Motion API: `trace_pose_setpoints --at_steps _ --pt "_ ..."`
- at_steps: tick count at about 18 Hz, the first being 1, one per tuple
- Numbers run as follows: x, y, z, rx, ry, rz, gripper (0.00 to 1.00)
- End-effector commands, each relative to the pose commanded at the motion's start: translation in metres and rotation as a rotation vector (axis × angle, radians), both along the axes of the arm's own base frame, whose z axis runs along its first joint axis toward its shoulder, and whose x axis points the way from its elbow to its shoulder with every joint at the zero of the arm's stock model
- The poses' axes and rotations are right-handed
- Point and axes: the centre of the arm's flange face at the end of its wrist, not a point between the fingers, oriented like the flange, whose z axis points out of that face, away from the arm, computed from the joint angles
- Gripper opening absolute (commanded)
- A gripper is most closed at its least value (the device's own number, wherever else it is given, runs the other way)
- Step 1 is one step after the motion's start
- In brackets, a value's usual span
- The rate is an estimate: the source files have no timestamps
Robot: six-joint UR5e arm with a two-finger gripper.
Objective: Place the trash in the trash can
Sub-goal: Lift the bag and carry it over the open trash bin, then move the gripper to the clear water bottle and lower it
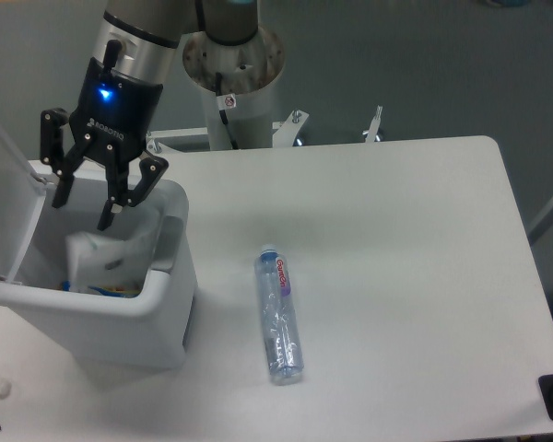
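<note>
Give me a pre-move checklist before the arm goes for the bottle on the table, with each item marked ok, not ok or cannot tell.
1. End effector open and holding nothing: ok; its fingers are spread above the trash can.
2. Wrapper released into the trash can: ok; it lies inside, apart from the fingers.
3. Lid out of the way: ok; it stands up at the left.
4. Water bottle reachable: ok; it lies flat on the table, nothing touching it.
5. Room left in the trash can for the water bottle: cannot tell; the wrapper and other litter cover the bottom.
</note>
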Motion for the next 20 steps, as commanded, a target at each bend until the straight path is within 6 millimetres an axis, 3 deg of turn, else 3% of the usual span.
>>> trace_pose_setpoints --at_steps 1,6,9,13,15,20 --pt "-0.017 -0.003 -0.006 -0.008 -0.006 0.028 1.0" --pt "-0.164 -0.054 -0.047 -0.056 -0.078 0.289 1.0" --pt "-0.224 -0.068 -0.103 -0.126 -0.151 0.372 1.0" --pt "-0.27 -0.056 -0.191 -0.281 -0.196 0.415 1.0" --pt "-0.283 -0.035 -0.225 -0.37 -0.19 0.425 1.0" --pt "-0.295 0.008 -0.279 -0.571 -0.335 0.43 1.0"
